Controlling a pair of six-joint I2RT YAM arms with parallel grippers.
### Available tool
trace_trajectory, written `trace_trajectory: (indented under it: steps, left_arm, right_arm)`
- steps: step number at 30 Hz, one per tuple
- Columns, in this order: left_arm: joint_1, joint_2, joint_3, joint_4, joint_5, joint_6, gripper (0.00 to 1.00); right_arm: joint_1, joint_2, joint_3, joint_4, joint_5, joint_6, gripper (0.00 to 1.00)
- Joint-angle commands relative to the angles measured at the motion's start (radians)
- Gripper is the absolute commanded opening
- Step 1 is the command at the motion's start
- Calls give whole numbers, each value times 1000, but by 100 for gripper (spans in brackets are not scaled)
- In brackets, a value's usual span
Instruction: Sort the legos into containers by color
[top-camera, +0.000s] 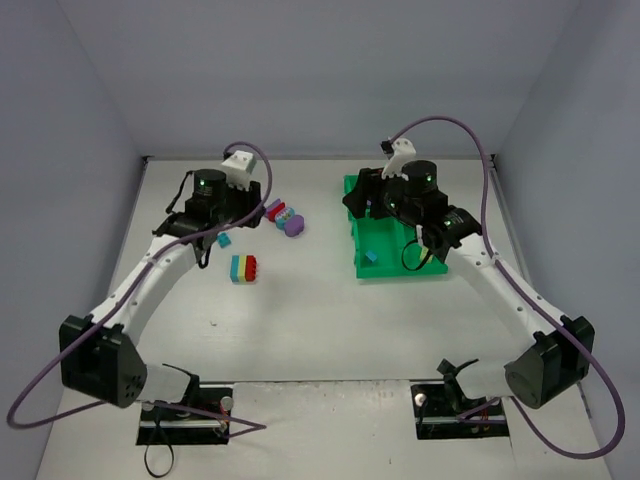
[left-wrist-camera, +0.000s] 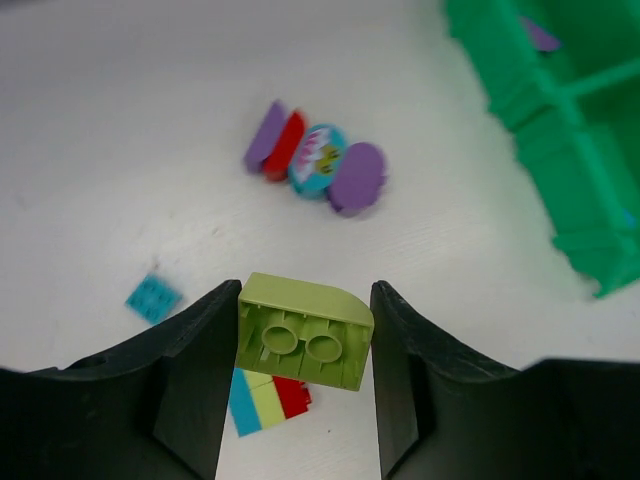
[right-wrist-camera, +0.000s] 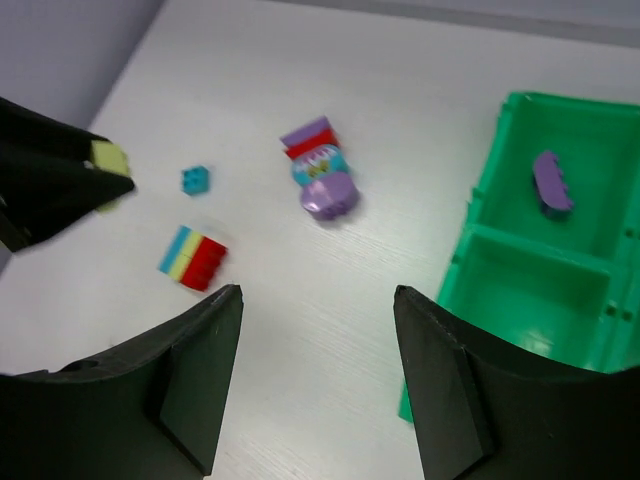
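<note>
- Left wrist view: the left gripper (left-wrist-camera: 306, 310) is clamped on a yellow-green brick (left-wrist-camera: 303, 330), one finger on each end. The brick's hollow underside with two round tubes faces the camera, and it is held above the table (left-wrist-camera: 120, 120).
- Below the brick on the table lies a stack (left-wrist-camera: 268, 400) striped blue, yellow and red. A small teal plate (left-wrist-camera: 153, 297) lies apart to one side of it.
- Farther off sits a cluster (left-wrist-camera: 315, 160) of pieces pressed side by side: purple, red, a round teal piece with a printed face, and purple again.
- The green tray (left-wrist-camera: 560, 130) stands beyond the cluster, well apart from it.
- Right wrist view: the right gripper (right-wrist-camera: 318, 297) is spread wide and holds nothing. Between its fingers only bare table shows.
- A purple brick (right-wrist-camera: 552, 182) lies in a tray compartment along the wall that faces the cluster. The compartment next to it holds a blue brick, though a finger (right-wrist-camera: 440, 390) hides part of it.
- Top view: the right gripper hangs over the tray's far left part. A blue brick (top-camera: 371, 257) lies in the near left compartment. The arm hides much of the right-hand compartments, so I cannot tell what is in them.
</note>
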Motion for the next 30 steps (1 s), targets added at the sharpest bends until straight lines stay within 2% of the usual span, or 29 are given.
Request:
trace_trajectory:
  steps: [1,5,11,18,30]
  left_arm:
    - [-96,-97,-43,163,173,230,0]
    - [-166,-151,-61,190,237,305,0]
    - [-255,-209,-75,207,250,420,0]
    - [-292,-214,-80,237,296,497,0]
    - [-295,-183,-64,286,300,514,0]
  right_arm:
    - [11,36,121,-1,-154,90,58]
    - [15,99,197,-7,-274,179,59]
    - [38,168,263,-7,-393,266,59]
    - [69,215,303,-7,-479,274,58]
    - [106,242,297,-6,-533,257,52]
